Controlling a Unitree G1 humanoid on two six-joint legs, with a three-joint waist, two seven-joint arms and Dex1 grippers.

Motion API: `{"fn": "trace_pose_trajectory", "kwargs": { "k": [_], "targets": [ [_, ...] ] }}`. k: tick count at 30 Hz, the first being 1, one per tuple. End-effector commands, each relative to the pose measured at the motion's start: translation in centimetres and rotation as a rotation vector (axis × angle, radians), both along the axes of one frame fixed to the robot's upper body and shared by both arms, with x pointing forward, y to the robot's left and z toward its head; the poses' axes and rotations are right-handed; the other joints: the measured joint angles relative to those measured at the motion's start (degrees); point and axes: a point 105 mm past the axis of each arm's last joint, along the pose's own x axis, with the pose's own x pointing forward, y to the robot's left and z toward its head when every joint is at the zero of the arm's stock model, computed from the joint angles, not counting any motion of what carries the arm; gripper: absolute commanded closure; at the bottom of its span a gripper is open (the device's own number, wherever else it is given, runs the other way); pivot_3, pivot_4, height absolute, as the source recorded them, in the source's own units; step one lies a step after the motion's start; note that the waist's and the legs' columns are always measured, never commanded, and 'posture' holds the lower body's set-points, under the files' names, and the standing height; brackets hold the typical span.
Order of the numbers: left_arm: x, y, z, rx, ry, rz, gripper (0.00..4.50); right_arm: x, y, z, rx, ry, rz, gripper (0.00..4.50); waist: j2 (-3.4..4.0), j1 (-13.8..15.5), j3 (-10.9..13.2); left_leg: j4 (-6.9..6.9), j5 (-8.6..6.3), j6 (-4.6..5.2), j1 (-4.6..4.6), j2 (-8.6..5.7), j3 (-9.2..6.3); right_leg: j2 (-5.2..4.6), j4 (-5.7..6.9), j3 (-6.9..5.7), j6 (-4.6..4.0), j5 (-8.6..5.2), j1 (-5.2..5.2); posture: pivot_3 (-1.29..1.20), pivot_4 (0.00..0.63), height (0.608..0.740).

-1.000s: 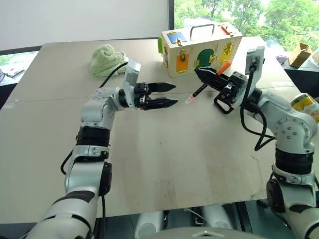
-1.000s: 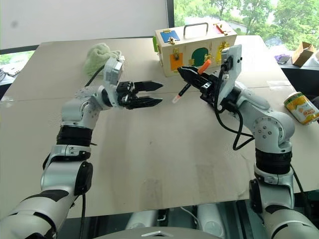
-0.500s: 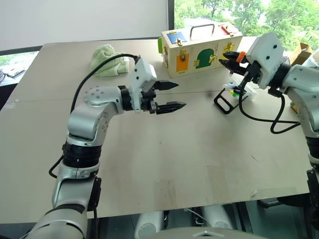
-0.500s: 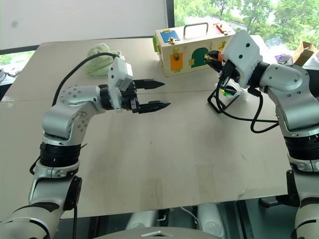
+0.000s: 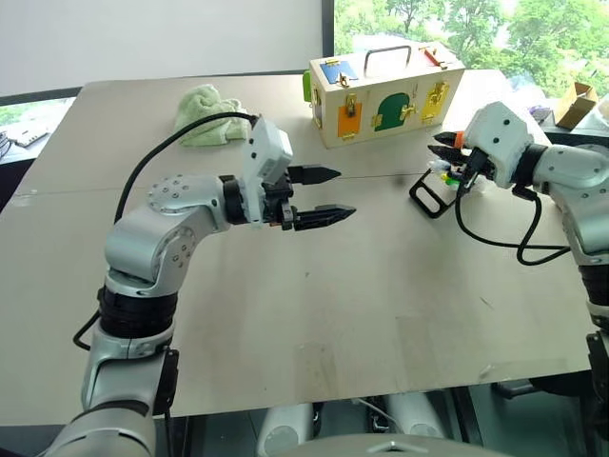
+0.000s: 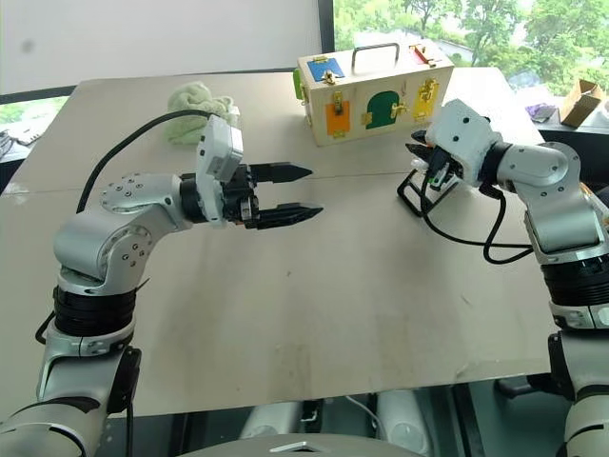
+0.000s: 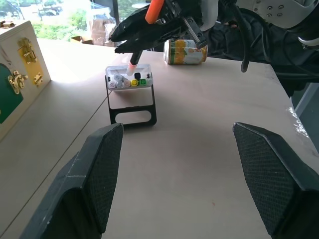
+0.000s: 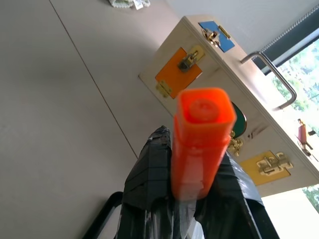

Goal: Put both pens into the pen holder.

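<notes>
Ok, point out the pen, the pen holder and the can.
pen [image 7: 154,10], left wrist view, orange cap end
pen holder [image 7: 130,83], left wrist view, clear tray front
can [image 7: 183,52], left wrist view, label side

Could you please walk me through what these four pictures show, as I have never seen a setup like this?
It is a two-armed humanoid robot at a table. The two wide pictures come from cameras in its head, looking down over its arms. The other two come from cameras on its wrists, looking along each gripper's fingers.

On the table are a wooden box with coloured doors, a green cloth, a can and a small clear pen holder with markers in it.

The left gripper is open and empty. The right gripper is shut on a pen with an orange end, held above the pen holder with its tip pointing down towards it.
</notes>
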Motion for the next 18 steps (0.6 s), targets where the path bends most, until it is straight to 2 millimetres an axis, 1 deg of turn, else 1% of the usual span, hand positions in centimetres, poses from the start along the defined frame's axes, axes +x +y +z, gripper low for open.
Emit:
{"fn": "trace_pose_trajectory", "kwargs": {
  "k": [1, 4, 6, 7, 8, 9, 11, 16, 18],
  "targets": [
    [-0.8, -0.1, 1.0, -0.006, -0.051, -0.021, 0.85, 0.3, 0.1, 0.6, -0.029, -0.061, -0.001, 4.49, 0.0, -0.03, 0.0, 0.0, 0.0, 0.0, 0.0, 0.0, 0.0, 0.0, 0.0, 0.0, 0.0, 0.0, 0.0, 0.0, 0.15, 0.74],
    [-0.7, -0.1, 0.9, -0.008, -0.048, -0.017, 0.85, 0.4, 0.2, 0.0, -0.038, -0.049, 0.007, 4.49, 0.0, 0.0, 0.0, 0.0, 0.0, -0.01, 0.01, 0.0, 0.0, 0.0, 0.0, 0.0, 0.0, 0.0, 0.0, 0.0, 0.15, 0.74],
    [-0.6, -0.1, 0.8, -0.001, -0.046, -0.011, 0.8, 0.7, 0.0, -0.3, -0.046, -0.041, -0.007, 3.47, 0.0, 0.01, 0.0, 0.0, 0.01, -0.01, 0.01, 0.0, 0.0, 0.0, 0.0, 0.0, 0.0, 0.0, 0.0, 0.0, 0.15, 0.74],
    [-0.6, -0.1, 0.7, 0.004, -0.046, -0.007, 0.8, 0.8, -0.2, -0.3, -0.041, -0.044, -0.023, 3.25, 0.0, 0.02, 0.0, 0.0, 0.0, -0.01, 0.01, 0.0, 0.0, 0.0, 0.0, 0.0, 0.0, 0.0, 0.0, 0.0, 0.15, 0.74],
    [-0.6, -0.1, 0.6, 0.009, -0.047, -0.007, 0.8, 1.1, -0.4, 0.1, -0.022, -0.061, -0.044, 2.88, 0.0, 0.02, 0.0, 0.0, 0.01, -0.01, 0.01, 0.0, 0.0, 0.0, -0.01, 0.0, 0.0, 0.0, 0.01, 0.0, 0.15, 0.74],
    [-0.7, -0.2, 0.5, 0.011, -0.047, -0.008, 0.8, 1.2, -0.4, 0.3, -0.001, -0.06, -0.052, 2.34, 0.0, 0.01, 0.0, 0.0, 0.0, -0.01, 0.01, 0.0, 0.0, 0.0, -0.01, 0.0, 0.0, 0.0, 0.01, 0.0, 0.15, 0.74],
    [-0.7, -0.2, 0.5, 0.011, -0.05, -0.009, 0.8, 1.2, -0.4, 0.5, 0.016, -0.06, -0.051, 1.52, 0.0, 0.01, 0.0, 0.0, 0.01, -0.01, 0.01, 0.0, 0.0, 0.0, 0.0, 0.0, 0.0, 0.0, 0.01, 0.0, 0.15, 0.74],
    [-0.2, 0.2, 0.0, 0.018, -0.047, 0.031, 0.8, 0.6, 0.1, 1.3, 0.107, -0.047, -0.009, 1.52, 0.0, 0.02, 0.0, 0.0, 0.01, -0.02, 0.01, 0.0, 0.0, 0.0, 0.0, 0.0, 0.0, 0.0, 0.0, 0.0, 0.15, 0.74],
    [0.2, 0.7, -0.4, 0.021, -0.057, 0.076, 0.8, 0.1, 0.5, 1.9, 0.203, -0.033, 0.024, 1.52, 0.01, -0.02, 0.0, 0.0, 0.01, -0.02, 0.01, 0.0, 0.0, 0.0, 0.0, 0.0, 0.0, 0.0, 0.01, 0.0, 0.15, 0.74]
  ]
}}
